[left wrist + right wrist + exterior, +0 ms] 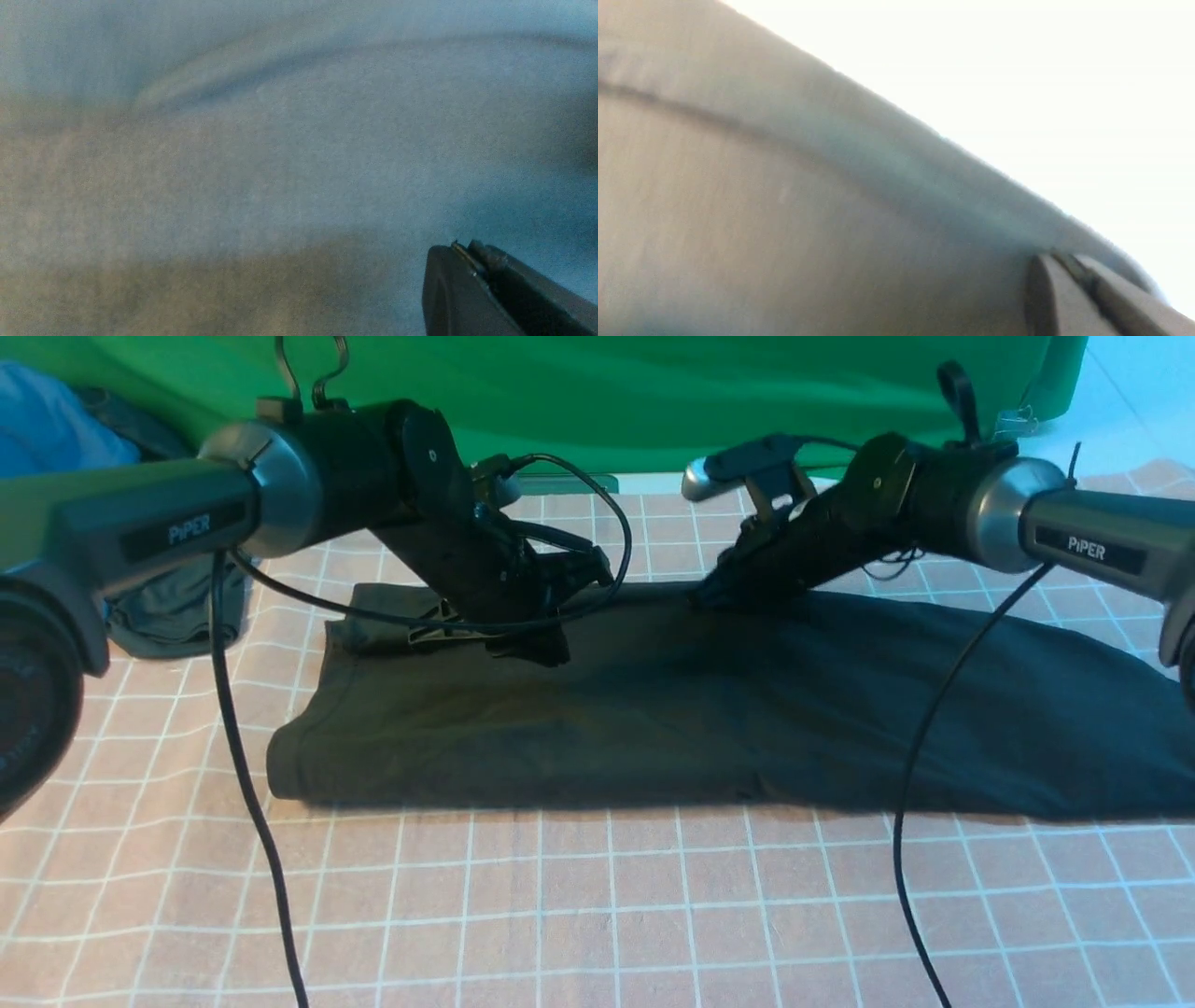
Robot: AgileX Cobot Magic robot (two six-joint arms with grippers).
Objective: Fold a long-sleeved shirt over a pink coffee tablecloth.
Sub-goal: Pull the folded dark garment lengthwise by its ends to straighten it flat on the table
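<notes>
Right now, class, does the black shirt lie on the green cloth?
No, the black shirt lies on the pink checked tablecloth; the green cloth hangs behind it.

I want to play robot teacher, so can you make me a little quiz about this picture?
1. True or false: the black shirt lies on bare wood.
2. The jaws of the left hand and the right hand are: A wide open; B shut; C out of sight.
3. Fill in: the backdrop cloth behind the table is coloured ____.

Key
1. False: it lies on the pink checked tablecloth.
2. B
3. green
</notes>
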